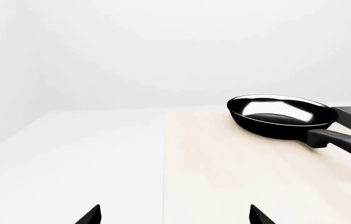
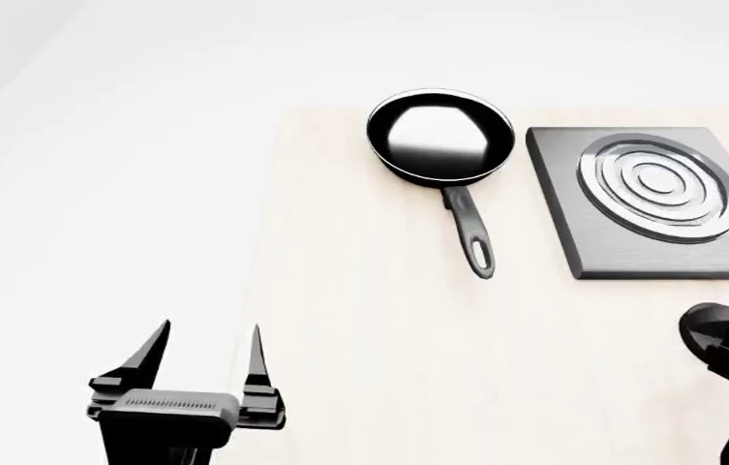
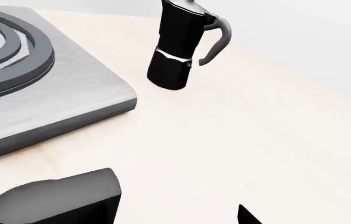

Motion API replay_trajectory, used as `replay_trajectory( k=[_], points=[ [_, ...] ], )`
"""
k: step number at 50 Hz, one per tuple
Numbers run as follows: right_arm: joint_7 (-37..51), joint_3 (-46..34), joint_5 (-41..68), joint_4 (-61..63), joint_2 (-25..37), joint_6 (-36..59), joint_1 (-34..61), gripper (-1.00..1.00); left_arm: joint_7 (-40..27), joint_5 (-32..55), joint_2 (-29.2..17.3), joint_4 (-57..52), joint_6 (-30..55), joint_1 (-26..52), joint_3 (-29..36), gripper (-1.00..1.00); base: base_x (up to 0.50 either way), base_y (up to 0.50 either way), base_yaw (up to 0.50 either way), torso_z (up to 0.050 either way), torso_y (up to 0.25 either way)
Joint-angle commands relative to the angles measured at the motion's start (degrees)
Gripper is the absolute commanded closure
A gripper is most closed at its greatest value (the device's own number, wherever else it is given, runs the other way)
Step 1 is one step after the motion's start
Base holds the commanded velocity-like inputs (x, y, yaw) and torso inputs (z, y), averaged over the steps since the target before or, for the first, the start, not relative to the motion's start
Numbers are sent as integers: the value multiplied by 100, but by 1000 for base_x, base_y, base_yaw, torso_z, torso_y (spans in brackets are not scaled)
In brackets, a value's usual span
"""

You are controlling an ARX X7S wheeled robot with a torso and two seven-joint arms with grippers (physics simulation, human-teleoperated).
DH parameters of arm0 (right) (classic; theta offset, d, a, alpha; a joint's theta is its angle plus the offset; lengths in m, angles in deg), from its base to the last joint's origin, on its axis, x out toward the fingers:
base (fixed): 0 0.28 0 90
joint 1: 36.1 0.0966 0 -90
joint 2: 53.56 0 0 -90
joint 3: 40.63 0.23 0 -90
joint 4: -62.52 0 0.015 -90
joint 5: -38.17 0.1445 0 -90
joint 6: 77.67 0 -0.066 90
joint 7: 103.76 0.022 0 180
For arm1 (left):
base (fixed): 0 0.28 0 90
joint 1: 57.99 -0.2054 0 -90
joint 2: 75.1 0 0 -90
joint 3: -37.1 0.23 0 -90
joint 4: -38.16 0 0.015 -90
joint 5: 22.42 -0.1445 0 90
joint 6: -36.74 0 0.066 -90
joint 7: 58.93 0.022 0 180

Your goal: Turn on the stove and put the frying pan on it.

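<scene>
well ahead of the left gripper point(image 2: 202, 363) jaws, frying pan point(image 2: 440, 137), beside stove point(image 2: 649, 201)

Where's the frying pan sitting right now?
In the head view the frying pan sits on the pale table, just left of the stove, its handle pointing back toward the robot. Neither gripper touches it.

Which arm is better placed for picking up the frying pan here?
Left, probably. The left claw is open and empty on the frying pan's side, with bare table between them. The right claw sits in front of the stove, handier for switching it on.
</scene>
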Motion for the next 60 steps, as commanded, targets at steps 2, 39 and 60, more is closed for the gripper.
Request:
replay_trajectory(
  k=[2,39,60],
  points=[
    [-29,-75,-23,-128,15,-35,115,-100,-18,6,-13,17,-9,8,23,-100,0,0,0,0,0],
    [281,628,1118,3858,264,2416,-919,-100,-47,70,-72,-14,-30,3,81,-100,0,0,0,0,0],
    [372,-253,2106,5583,515,4286,466,-100,-81,107,-107,-68,-9,4,104,-100,0,0,0,0,0]
  ],
)
